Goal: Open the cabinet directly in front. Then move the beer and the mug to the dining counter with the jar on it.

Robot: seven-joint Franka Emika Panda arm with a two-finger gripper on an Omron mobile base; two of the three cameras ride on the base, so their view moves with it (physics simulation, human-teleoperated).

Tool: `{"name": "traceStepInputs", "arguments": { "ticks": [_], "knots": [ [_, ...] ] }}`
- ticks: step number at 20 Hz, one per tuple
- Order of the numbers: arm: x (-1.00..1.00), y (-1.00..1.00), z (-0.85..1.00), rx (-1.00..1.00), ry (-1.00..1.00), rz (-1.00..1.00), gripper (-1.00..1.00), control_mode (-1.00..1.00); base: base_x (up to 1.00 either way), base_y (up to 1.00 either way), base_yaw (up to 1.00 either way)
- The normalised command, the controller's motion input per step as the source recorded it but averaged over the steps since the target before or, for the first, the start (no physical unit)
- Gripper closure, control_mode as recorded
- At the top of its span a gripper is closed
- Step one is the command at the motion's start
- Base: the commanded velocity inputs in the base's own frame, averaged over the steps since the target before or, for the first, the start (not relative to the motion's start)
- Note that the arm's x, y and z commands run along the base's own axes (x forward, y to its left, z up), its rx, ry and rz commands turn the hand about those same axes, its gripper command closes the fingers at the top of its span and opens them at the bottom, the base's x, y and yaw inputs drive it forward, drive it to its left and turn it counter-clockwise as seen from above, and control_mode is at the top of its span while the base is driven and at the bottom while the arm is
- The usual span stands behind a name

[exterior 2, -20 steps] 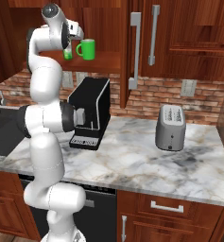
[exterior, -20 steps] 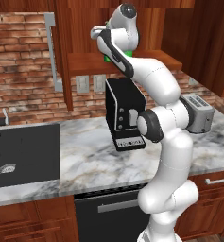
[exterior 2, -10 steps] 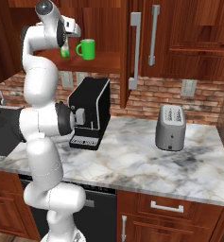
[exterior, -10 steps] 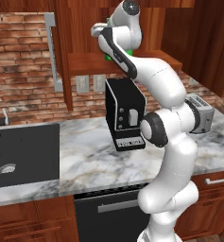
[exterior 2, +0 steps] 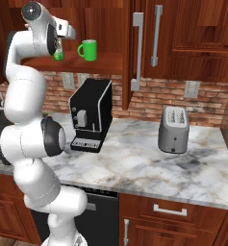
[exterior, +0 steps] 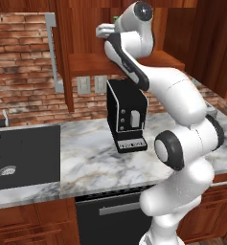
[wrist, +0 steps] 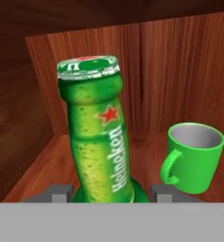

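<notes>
Just off the cabinet shelf: the beer [wrist: 100,137] is held straight up in the gripper, neck and cap at 12 o'clock, long way running top to bottom.
Beer place: inside the open cabinet [exterior 2: 94,61], close to the front edge of the shelf.
Mug [exterior 2: 88,49]: stands upright on the same shelf, at about 4 o'clock from the beer in the hand view, a gap between them, its handle turned toward the beer.
Door: one cabinet door [exterior 2: 134,53] hangs open at 3 o'clock from the mug.
Below: a black coffee machine [exterior 2: 90,115] sits on the marble counter [exterior 2: 144,168], a toaster [exterior 2: 173,129] at its 3 o'clock, a black sink [exterior: 17,155] on the far side.
Arm: it rises tall and bends over at the top, so the hand reaches into the shelf.
Gripper [wrist: 108,193]: the two tips are spread, one on each side of the beer's body, holding it.
</notes>
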Motion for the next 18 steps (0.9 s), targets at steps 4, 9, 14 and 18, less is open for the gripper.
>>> {"name": "traceStepInputs", "arguments": {
  "ticks": [4, 9, 14, 18],
  "knots": [
    [-1.0, -0.24, 0.0, 0.1, -0.09, 0.04, 1.0, -1.0, 0.0, 0.0, 0.0],
    [-1.0, -0.26, 0.0, 0.06, 0.0, 0.06, 1.0, -1.0, 0.0, 0.0, 0.0],
    [-1.0, -0.05, -0.31, 0.0, 0.03, 0.13, 1.0, -1.0, 0.0, 0.0, 0.0],
    [-1.0, 0.0, -0.49, 0.0, 0.09, 0.15, 1.0, -1.0, 0.0, 0.0, 0.0]
  ]
}}
